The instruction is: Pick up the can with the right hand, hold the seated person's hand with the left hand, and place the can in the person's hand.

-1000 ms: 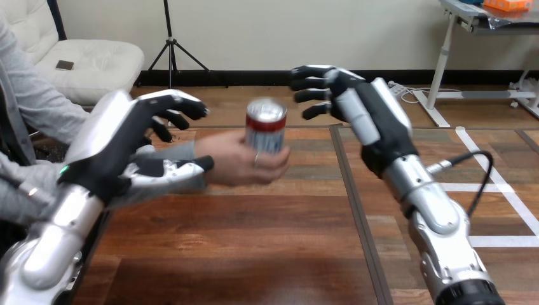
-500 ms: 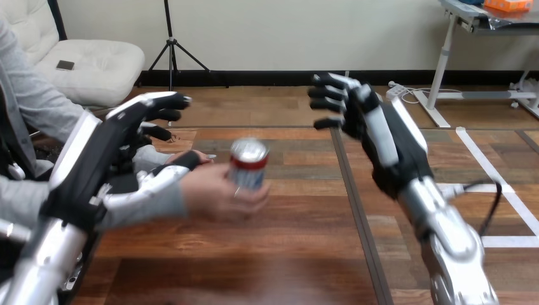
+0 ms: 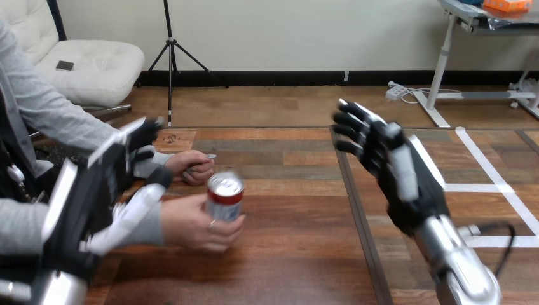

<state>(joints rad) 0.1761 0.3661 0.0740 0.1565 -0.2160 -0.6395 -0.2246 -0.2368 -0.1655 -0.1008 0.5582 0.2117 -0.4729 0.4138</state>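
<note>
A red, white and silver can [image 3: 225,196] stands upright in the person's hand [image 3: 194,227], low over the wooden table [image 3: 292,254], left of centre. My left hand [image 3: 95,190] is open beside that arm's grey sleeve. Its straight fingers rise in front of the sleeve and its thumb lies along the wrist without curling round it. My right hand [image 3: 397,171] is raised at the right with its fingers spread. It is open, holds nothing and is well apart from the can.
The person's other hand [image 3: 191,166] rests on the table behind the can, closed on a small thin object. A dark seam [image 3: 356,216] runs down the tabletop between the can and my right arm.
The person's hand has carried the can down and left, nearer to me. My right hand has drawn back to the right and lower. My left hand has moved alongside the person's forearm.
</note>
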